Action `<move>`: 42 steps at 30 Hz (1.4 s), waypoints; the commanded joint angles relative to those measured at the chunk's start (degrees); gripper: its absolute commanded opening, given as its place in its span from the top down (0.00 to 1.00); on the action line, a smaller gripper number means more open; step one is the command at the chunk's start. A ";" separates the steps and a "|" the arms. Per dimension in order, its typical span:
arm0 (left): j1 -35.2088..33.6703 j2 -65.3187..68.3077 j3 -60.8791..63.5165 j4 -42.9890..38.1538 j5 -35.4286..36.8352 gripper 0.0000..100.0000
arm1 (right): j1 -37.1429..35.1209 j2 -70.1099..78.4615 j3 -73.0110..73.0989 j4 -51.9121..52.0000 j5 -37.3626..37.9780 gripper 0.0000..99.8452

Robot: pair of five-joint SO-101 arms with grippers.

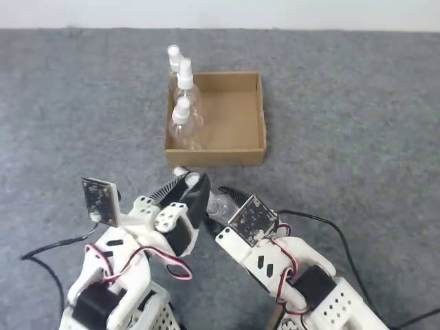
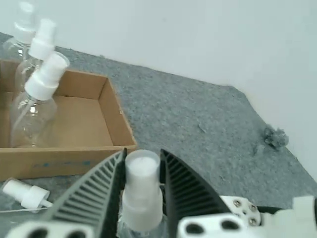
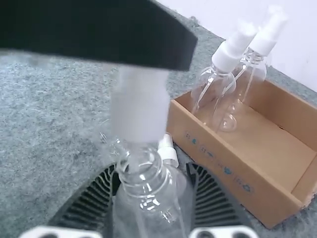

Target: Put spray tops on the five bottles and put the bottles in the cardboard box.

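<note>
Bottle (image 3: 148, 196), clear and uncapped, is sitting clamped in the right jaws, near the cardboard box (image 1: 218, 158). Left jaws are pinching a white spray top (image 2: 142, 181) over its neck. 3 capped clear bottles (image 1: 185, 120) are standing in the box along 1 wall; a loose spray top (image 2: 22, 192) is lying on the surface (image 1: 357, 103) just outside.

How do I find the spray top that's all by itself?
Look for the cardboard box on the grey carpet. Just outside its wall nearest the arms, a white spray top lies on its side. Unlike the others, it is on no bottle and in no jaws.
</note>
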 commanded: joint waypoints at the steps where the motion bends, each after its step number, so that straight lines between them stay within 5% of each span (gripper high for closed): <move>1: 1.14 -1.05 -0.04 -1.49 -0.26 0.98 | 0.13 -0.75 -0.97 -1.45 -0.18 0.95; 42: 4.84 -1.05 4.97 -3.96 -4.92 0.99 | 3.21 -0.22 -7.56 3.30 -6.95 0.99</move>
